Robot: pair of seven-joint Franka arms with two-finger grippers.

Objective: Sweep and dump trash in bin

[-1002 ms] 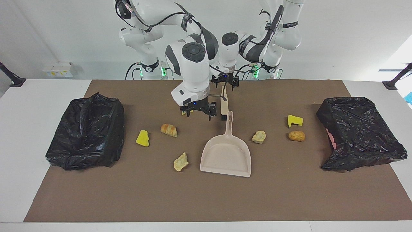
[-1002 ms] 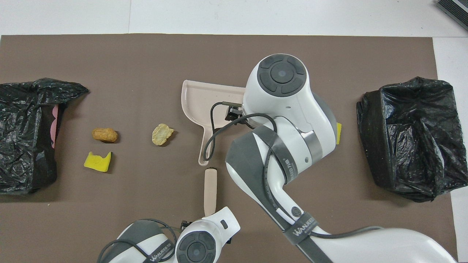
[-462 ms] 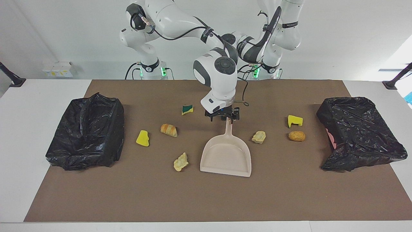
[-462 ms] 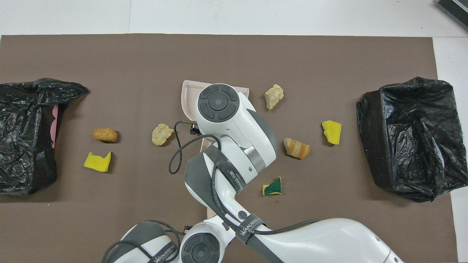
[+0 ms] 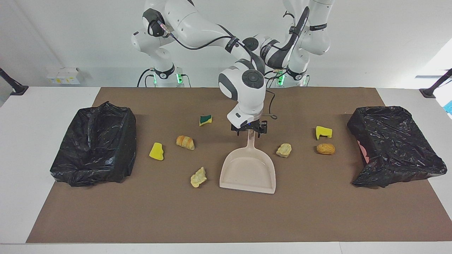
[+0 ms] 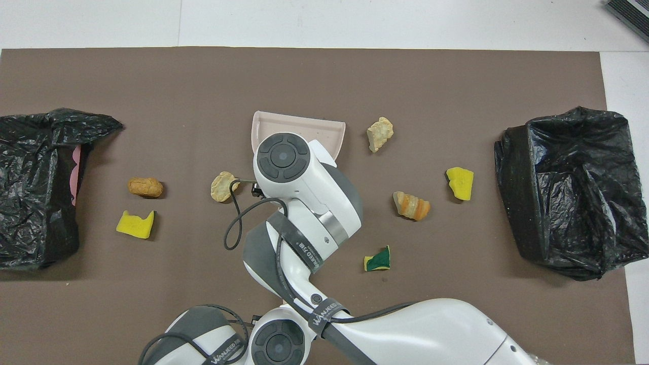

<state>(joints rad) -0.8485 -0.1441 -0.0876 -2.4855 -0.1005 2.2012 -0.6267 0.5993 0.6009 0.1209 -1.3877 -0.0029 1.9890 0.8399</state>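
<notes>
The beige dustpan (image 5: 248,171) lies flat mid-mat and also shows in the overhead view (image 6: 299,128). My right gripper (image 5: 249,130) is low over the top of its handle, fingers open on either side of it. Several trash bits lie around: a green-and-yellow sponge (image 5: 205,120), a bread lump (image 5: 185,142), a yellow wedge (image 5: 156,151) and a pale chunk (image 5: 198,177) toward the right arm's end. Another pale chunk (image 5: 284,150), a yellow wedge (image 5: 323,132) and a tan lump (image 5: 325,149) lie toward the left arm's end. The left gripper and the brush are hidden.
Two bins lined with black bags stand at the mat's ends, one at the right arm's end (image 5: 95,144) and one at the left arm's end (image 5: 393,144). The left arm's wrist (image 6: 274,344) waits near the robots' edge, under the right arm.
The right arm swung toward the left arm's end and came down over the dustpan's handle. It now covers the brush and the left gripper.
</notes>
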